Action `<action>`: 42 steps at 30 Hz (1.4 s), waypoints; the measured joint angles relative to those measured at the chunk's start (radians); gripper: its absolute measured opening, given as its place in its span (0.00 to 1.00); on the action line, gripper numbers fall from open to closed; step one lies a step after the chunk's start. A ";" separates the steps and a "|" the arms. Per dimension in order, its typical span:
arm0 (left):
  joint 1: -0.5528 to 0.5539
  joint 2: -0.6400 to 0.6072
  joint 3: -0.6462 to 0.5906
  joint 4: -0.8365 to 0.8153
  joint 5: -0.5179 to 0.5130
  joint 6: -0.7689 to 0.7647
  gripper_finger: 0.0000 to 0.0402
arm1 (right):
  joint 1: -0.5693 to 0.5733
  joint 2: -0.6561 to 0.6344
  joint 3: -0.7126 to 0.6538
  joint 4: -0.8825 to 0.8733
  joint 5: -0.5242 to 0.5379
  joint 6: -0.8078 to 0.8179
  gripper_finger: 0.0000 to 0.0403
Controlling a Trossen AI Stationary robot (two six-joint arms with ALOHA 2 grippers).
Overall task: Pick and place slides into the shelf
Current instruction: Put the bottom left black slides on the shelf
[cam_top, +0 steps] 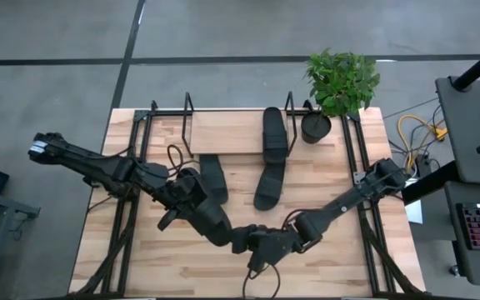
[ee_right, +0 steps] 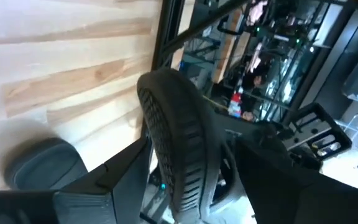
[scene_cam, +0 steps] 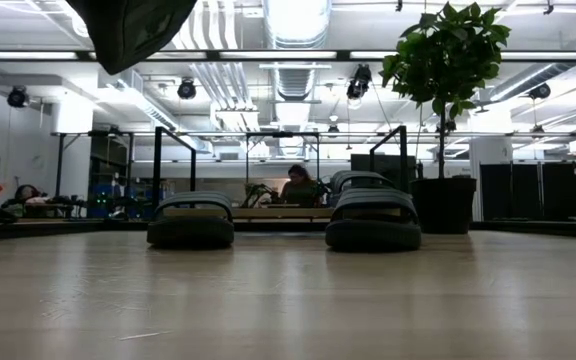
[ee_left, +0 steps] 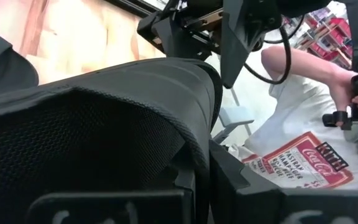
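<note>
My left gripper (cam_top: 183, 198) is shut on a black slide (cam_top: 215, 223), which hangs clear above the table's near middle and fills the left wrist view (ee_left: 104, 124). My right gripper (cam_top: 257, 248) stands open at the slide's other end (ee_right: 179, 143), one finger on each side; whether they touch it I cannot tell. One slide (cam_top: 274, 133) lies on the shelf (cam_top: 223, 132). Two more slides (cam_top: 269, 185) (cam_top: 213, 173) lie sole-down on the table in front of the shelf. My left gripper holds the slide at its end toward the table's left (cam_top: 194, 207), coming level from the left. The fingers pinch the slide's edge between them. The slide is lifted clear and slants toward the near right.
A potted plant (cam_top: 340, 83) stands at the shelf's right end. Black frame rails (cam_top: 352, 158) (cam_top: 136, 150) run along both table sides. A person in a white printed shirt (ee_left: 303, 155) is beyond the table's near edge. Bare wood (cam_top: 332, 258) lies near right.
</note>
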 joint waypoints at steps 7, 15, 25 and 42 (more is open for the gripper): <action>0.000 0.010 0.001 0.039 0.005 0.004 0.00 | -0.033 0.000 0.000 0.017 -0.058 -0.003 0.56; 0.000 0.026 0.001 0.098 0.036 0.021 0.00 | -0.064 0.000 0.000 0.031 -0.111 -0.047 0.50; 0.002 0.046 0.001 0.102 0.059 0.015 0.00 | -0.075 0.004 -0.003 0.051 -0.143 -0.043 0.15; 0.001 0.048 0.000 0.160 0.103 0.066 0.14 | -0.081 0.000 -0.003 0.133 -0.110 0.002 0.13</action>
